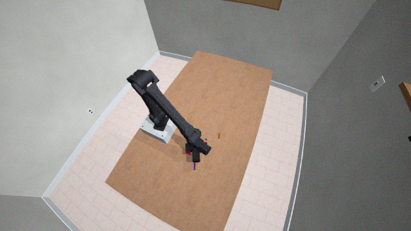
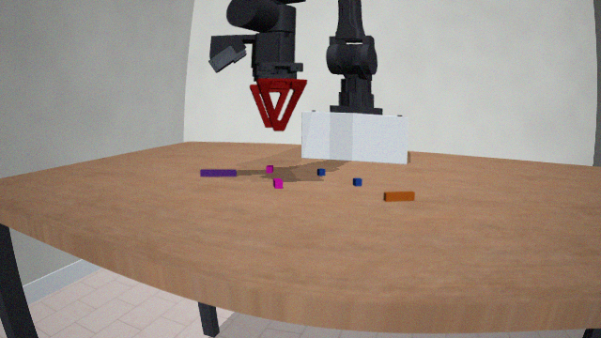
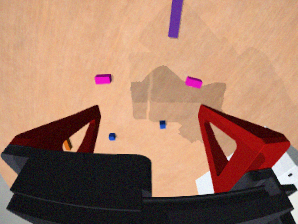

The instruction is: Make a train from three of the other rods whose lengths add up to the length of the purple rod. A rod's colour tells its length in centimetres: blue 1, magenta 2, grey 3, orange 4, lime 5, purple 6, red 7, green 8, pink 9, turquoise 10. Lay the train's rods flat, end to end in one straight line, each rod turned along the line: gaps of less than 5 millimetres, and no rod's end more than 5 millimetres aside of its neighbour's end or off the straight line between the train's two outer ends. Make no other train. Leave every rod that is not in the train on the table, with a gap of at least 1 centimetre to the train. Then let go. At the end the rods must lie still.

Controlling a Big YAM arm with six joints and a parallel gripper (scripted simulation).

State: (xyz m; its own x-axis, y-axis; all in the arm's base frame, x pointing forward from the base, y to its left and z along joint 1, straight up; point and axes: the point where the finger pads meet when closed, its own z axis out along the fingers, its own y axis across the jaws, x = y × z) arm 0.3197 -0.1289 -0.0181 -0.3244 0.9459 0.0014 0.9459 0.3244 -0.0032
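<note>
Purple rod (image 2: 218, 173) lies flat, long axis left-right in exterior view; gripper (image 2: 278, 105) hangs released.

Six rods (image 2: 218, 173) lie apart on the table (image 2: 141, 221)

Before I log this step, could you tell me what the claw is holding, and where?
Nothing is held: the claw hangs open above the table.
</note>
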